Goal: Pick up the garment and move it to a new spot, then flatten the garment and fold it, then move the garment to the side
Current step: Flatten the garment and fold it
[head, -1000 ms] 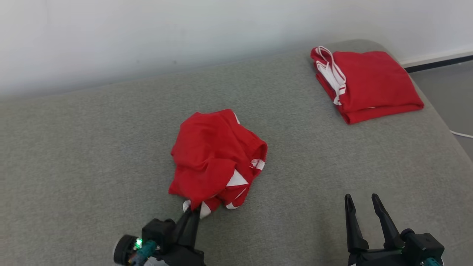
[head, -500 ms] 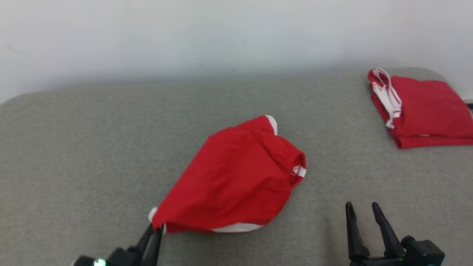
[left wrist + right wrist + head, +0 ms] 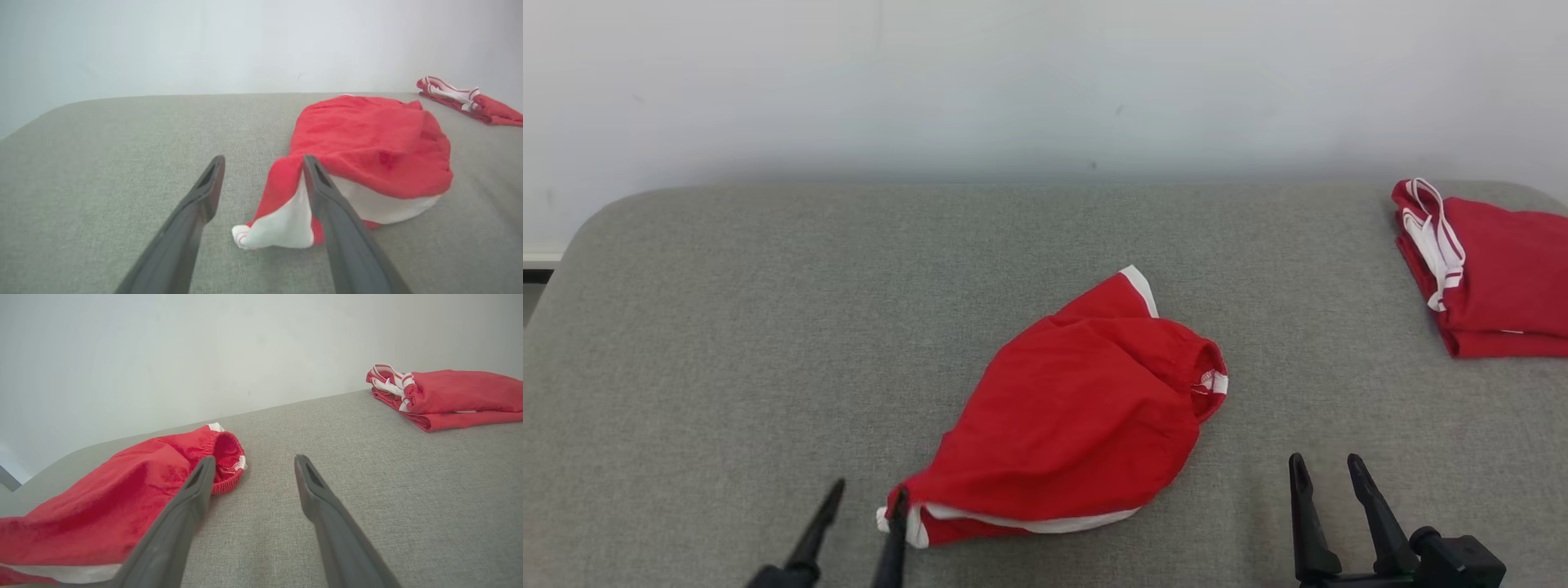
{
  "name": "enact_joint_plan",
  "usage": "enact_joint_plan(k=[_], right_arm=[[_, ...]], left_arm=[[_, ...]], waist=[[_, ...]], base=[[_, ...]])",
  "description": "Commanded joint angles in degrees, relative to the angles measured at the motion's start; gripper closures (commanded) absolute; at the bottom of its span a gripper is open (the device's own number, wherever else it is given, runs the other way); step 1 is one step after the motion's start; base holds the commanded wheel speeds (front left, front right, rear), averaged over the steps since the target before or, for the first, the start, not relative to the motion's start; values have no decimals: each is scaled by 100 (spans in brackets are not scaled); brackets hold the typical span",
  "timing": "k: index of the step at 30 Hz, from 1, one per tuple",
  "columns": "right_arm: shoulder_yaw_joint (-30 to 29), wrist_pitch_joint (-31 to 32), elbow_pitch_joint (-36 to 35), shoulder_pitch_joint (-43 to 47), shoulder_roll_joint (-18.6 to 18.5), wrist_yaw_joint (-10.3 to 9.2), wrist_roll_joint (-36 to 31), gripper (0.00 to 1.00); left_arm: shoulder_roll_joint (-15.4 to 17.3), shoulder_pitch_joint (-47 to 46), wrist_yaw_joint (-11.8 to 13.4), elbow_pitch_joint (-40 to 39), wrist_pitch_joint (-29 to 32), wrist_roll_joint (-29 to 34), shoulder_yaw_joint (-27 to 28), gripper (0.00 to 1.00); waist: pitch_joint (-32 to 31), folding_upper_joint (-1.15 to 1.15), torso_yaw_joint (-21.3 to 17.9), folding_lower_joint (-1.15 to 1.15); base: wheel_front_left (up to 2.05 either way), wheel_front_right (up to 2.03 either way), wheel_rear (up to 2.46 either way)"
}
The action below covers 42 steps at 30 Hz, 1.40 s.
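Down at lower left, the left gripper [image 3: 868, 494] points up-frame, fingers spread, one tip touching the white-trimmed corner of the red garment [image 3: 1086, 416], crumpled mid-frame on the grey cushion [image 3: 727, 327]; the right gripper [image 3: 1324, 464] at lower right stands spread too, clear of cloth.

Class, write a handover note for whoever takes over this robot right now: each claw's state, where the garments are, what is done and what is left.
Left claw: open. It has just let go of the garment, and one finger is at the garment's near white corner.
Right claw: open, empty, clear of the garment.
Garment: rumpled, in the middle of the couch. A folded garment lies at the far right.
Done: picked up and moved to a new spot.
Left: flatten, fold, move aside.
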Motion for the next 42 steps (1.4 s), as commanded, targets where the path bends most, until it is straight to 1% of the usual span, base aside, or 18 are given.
enact_joint_plan(k=[1, 4, 7, 11, 14, 18, 23, 29, 30, 31, 32, 36, 42], right_arm=[[-3, -26, -9, -12, 11, -15, -32, 0], [45, -26, 11, -64, 10, -15, -65, 0], [137, -26, 79, -139, 11, -15, -80, 0], [292, -27, 314, -321, 9, -15, -121, 0], [429, -26, 547, -459, 11, -15, -142, 0], [622, -26, 1090, -740, -3, -15, -172, 0], [796, -26, 1896, -1164, -90, -15, -70, 0], [1031, -26, 2799, -1563, -141, -15, 229, 0], [1071, -26, 2896, -1641, -155, -15, 287, 60], [1071, -26, 2896, -1641, -155, -15, 287, 60], [1124, -27, 2974, -1699, -177, -15, 330, 100], [1250, -26, 2980, -1774, -237, -15, 504, 100], [976, -26, 2435, -1485, -441, -15, 337, 100]], left_arm=[[-48, 88, 20, -228, -17, -43, 151, 0], [-120, 130, 44, -621, -17, -24, 480, 0], [-202, 164, 94, -776, -17, 32, 733, 0], [-289, 162, 176, -765, -17, 60, 1047, 0], [-341, 168, 192, -624, -17, 65, 1172, 0], [-361, 158, 154, -478, -17, 63, 1197, 0], [-364, 125, 175, -419, -17, -34, 1081, 0], [-364, 62, 208, -370, -17, -106, 864, 0], [-365, 56, 226, -370, -17, -120, 842, 0], [-365, 56, 226, -370, -17, -120, 842, 0], [-366, 62, 234, -369, -17, -129, 821, 0], [-366, 153, 267, -353, -17, -162, 783, 0], [-366, 226, 267, -324, -17, -201, 780, 0]], waist=[[10, 0, 37, 0], [22, 0, 78, 0], [39, 0, 110, 0], [31, 0, 176, 0], [32, 0, 250, 0], [64, 0, 365, 0], [134, 0, 561, 0], [167, 0, 788, 0], [165, 0, 806, 0], [165, 0, 806, 0], [162, 0, 816, 0], [134, 0, 759, 0], [79, 0, 414, 0]], base=[[0, 0, 0], [0, 0, 0], [0, 0, 0], [0, 0, 0], [0, 0, 0], [0, 0, 0], [0, 0, 0], [0, 0, 0], [0, 0, 0], [0, 0, 0], [0, 0, 0], [0, 0, 0], [0, 0, 0]])
